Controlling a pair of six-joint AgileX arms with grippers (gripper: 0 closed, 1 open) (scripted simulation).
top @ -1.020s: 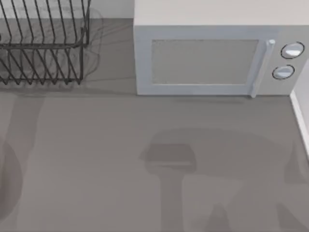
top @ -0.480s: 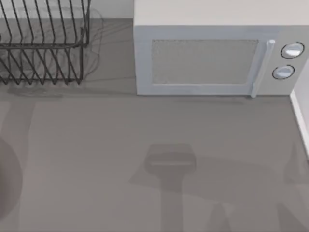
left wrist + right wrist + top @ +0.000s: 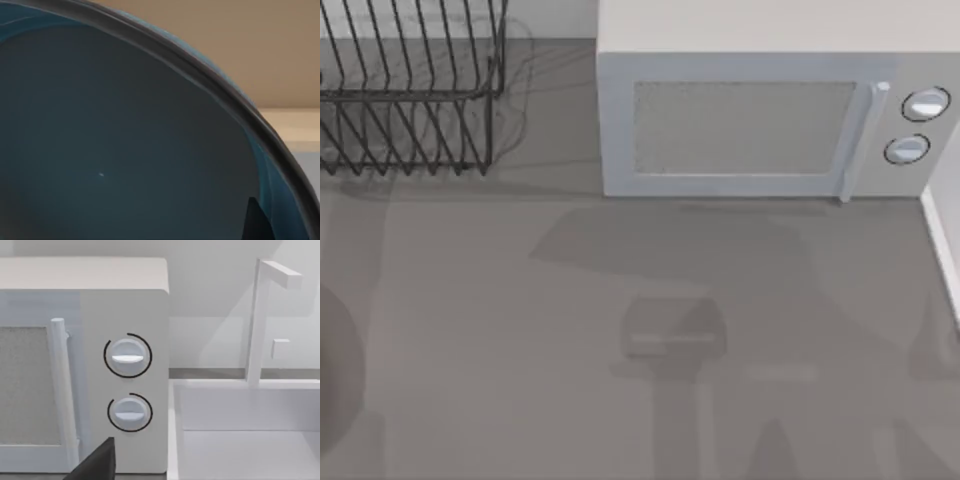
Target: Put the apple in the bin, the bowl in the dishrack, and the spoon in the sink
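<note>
Left wrist view: round deep teal-blue bowl with dark rim (image 3: 125, 145) sits right up against the camera; a dark pincer tip (image 3: 256, 222) shows at its inner wall, opening can't be told. Top view: black wire dishrack (image 3: 410, 90) in the upper left of the grey worktop (image 3: 520, 330), white microwave (image 3: 760, 110) beside it. Right wrist view: white sink basin (image 3: 250, 440) just beside the microwave; right pincer's opening can't be told either.

A white microwave (image 3: 770, 120) with two round dials (image 3: 128, 356) beside its door handle (image 3: 60, 390) is seen at the back of a grey countertop (image 3: 520, 330); a white faucet (image 3: 260, 320) is set beside it.
</note>
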